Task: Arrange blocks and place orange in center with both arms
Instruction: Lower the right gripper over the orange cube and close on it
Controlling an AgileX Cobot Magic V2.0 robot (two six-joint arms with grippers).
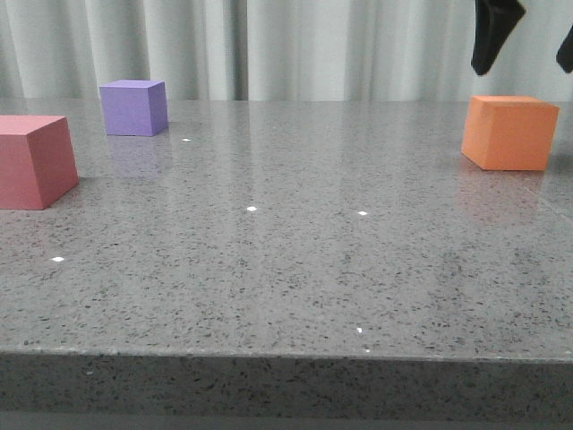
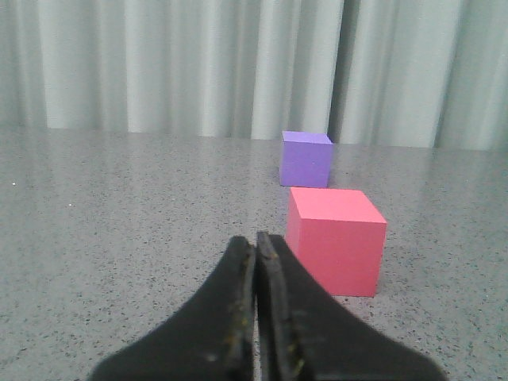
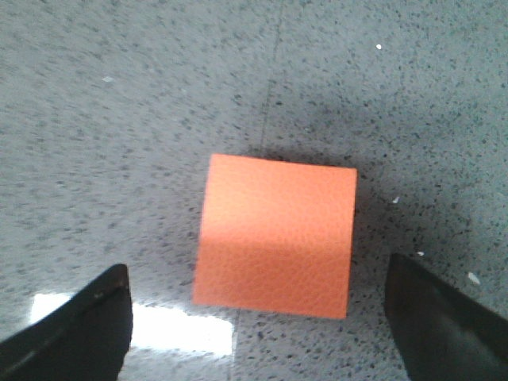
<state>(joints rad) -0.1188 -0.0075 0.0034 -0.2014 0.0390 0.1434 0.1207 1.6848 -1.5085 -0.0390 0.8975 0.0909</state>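
On the grey table (image 1: pixel 295 269) nothing is arranged yet — right gripper (image 3: pixel 258 317) spread above the orange (image 3: pixel 275 234), left gripper (image 2: pixel 256 302) pressed together, empty.

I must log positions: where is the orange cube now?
In the front view, the orange cube sits on the table's right side, below the open right claw.

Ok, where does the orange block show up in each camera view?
Front view: orange block far right on the table, under the right gripper.
Left wrist view: not in it.
Right wrist view: centre of the picture, between the open fingers.
Shared landmark: the speckled grey table.
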